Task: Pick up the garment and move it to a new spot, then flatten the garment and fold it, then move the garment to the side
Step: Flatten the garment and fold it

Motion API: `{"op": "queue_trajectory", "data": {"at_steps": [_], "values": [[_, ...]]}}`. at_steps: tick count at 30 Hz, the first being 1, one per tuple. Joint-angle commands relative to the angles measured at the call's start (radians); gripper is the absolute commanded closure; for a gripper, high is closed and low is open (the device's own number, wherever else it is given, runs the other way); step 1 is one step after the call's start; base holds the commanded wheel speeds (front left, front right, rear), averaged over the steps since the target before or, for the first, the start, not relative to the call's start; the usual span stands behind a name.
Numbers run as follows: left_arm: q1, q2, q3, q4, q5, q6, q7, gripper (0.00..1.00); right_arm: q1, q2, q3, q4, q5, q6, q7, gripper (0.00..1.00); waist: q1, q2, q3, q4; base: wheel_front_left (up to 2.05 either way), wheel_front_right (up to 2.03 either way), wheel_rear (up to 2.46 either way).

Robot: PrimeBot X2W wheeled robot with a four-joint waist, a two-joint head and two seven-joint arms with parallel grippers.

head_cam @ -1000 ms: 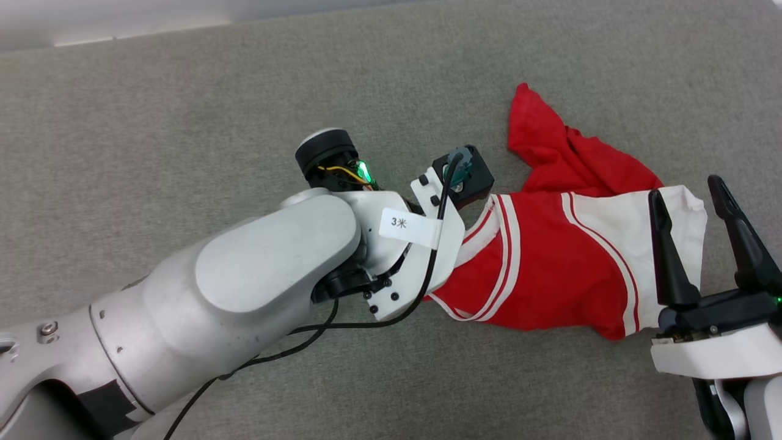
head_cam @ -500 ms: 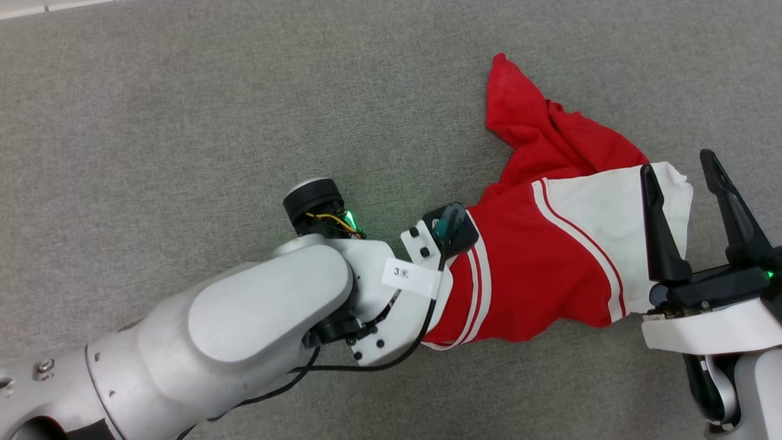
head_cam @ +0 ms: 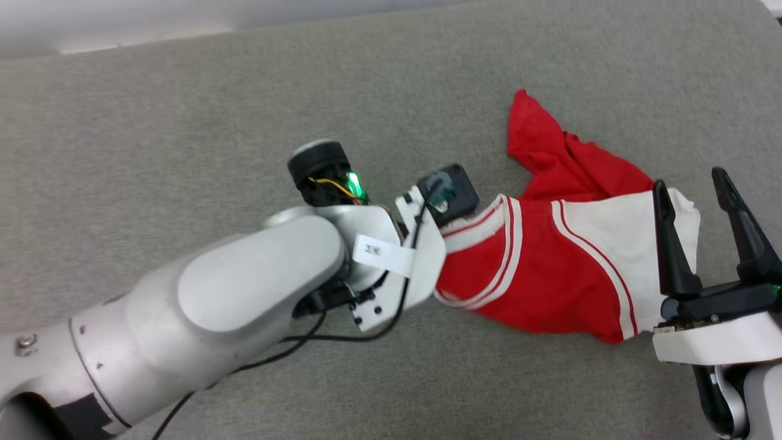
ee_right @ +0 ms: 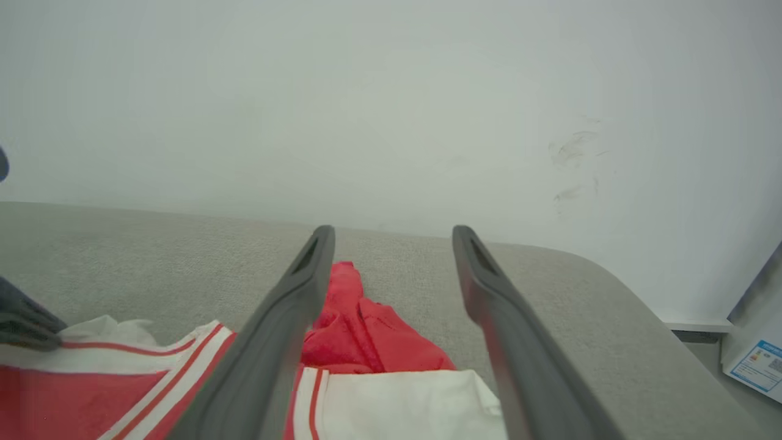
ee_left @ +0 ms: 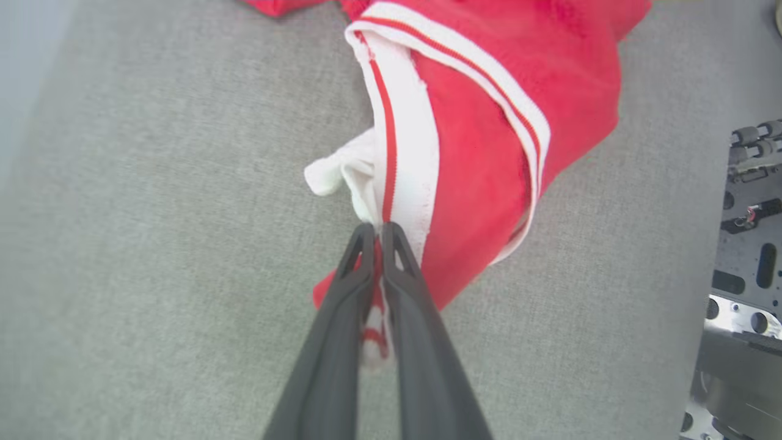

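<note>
**Change since a second ago.** Left gripper (ee_left: pixel 379 227): fingers (ee_left: pixel 342 318) were wide, now closed. Left arm (head_cam: pixel 244 287) drawn slightly back toward the left of the head view. Garment's far red tip and the right gripper unchanged in place.

**Item 1, left gripper.** Fingers pressed together, clamped on the red-and-white striped trim (ee_left: pixel 391 153) at the garment's left edge. A strip of trim shows between them in the left wrist view.

**Item 2, garment** (head_cam: pixel 550 275). Red jersey, crumpled, lying on the grey bench (head_cam: pixel 183 122) right of centre. Striped edge at the left, white sleeve (head_cam: pixel 617 232) at the right, one red corner pointing away toward the wall (ee_right: pixel 366 91).

**Item 3, right gripper** (head_cam: pixel 688 177). Fingers (ee_right: pixel 287 318) spread wide, holding nothing. They stand over the white sleeve end. They do not touch the cloth.
</note>
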State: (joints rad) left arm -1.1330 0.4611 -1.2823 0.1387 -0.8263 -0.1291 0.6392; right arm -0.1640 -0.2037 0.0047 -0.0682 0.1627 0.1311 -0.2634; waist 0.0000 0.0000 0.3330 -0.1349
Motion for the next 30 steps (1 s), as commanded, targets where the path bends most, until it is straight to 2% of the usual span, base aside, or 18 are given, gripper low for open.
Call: {"op": "queue_trajectory", "data": {"at_steps": [1, 9, 15, 20, 27, 28, 29, 30], "values": [[-0.008, 0.008, 0.002, 0.008, 0.001, 0.000, -0.024, 1.00, 0.010, -0.004, -0.003, -0.001, -0.001, -0.001, -0.002, 0.00, 0.0000, 0.0000, -0.039, 0.035, 0.00, 0.00, 0.00], [0.048, 0.103, 0.049, 0.074, -0.064, 0.009, -0.223, 1.00, 0.059, -0.002, -0.014, 0.001, -0.002, -0.001, -0.002, 0.00, 0.0000, 0.0000, -0.119, 0.114, 0.00, 0.00, 0.00], [0.179, 0.224, 0.063, 0.096, -0.084, 0.072, -0.306, 1.00, 0.086, 0.004, -0.022, 0.001, -0.004, -0.001, -0.002, 0.00, 0.0000, 0.0000, -0.134, 0.151, 0.00, 0.00, 0.00], [0.345, 0.320, 0.065, 0.113, -0.157, 0.134, -0.350, 1.00, 0.101, 0.002, -0.028, 0.009, -0.004, -0.001, -0.002, 0.00, 0.0000, 0.0000, -0.129, 0.160, 0.00, 0.00, 0.00], [0.468, 0.350, 0.058, 0.100, -0.232, 0.163, -0.357, 1.00, 0.109, 0.006, -0.040, 0.016, -0.004, -0.001, -0.002, 0.00, 0.0000, 0.0000, -0.134, 0.161, 0.00, 0.00, 0.00], [0.468, 0.350, 0.063, 0.099, -0.230, 0.168, -0.363, 0.53, 0.111, 0.006, -0.041, 0.018, -0.005, -0.001, -0.002, 0.00, 0.0000, 0.0000, -0.138, 0.162, 0.00, 0.00, 0.00], [0.461, 0.352, 0.070, 0.097, -0.228, 0.174, -0.370, 0.00, 0.114, 0.008, -0.040, 0.020, -0.006, -0.001, -0.002, 0.00, 0.0000, 0.0000, -0.143, 0.163, 0.00, 0.00, 0.00], [0.450, 0.356, 0.075, 0.092, -0.227, 0.174, -0.373, 0.00, 0.116, 0.008, -0.041, 0.022, -0.006, -0.001, -0.002, 0.00, 0.0000, 0.0000, -0.149, 0.164, 0.00, 0.00, 0.00]]}}
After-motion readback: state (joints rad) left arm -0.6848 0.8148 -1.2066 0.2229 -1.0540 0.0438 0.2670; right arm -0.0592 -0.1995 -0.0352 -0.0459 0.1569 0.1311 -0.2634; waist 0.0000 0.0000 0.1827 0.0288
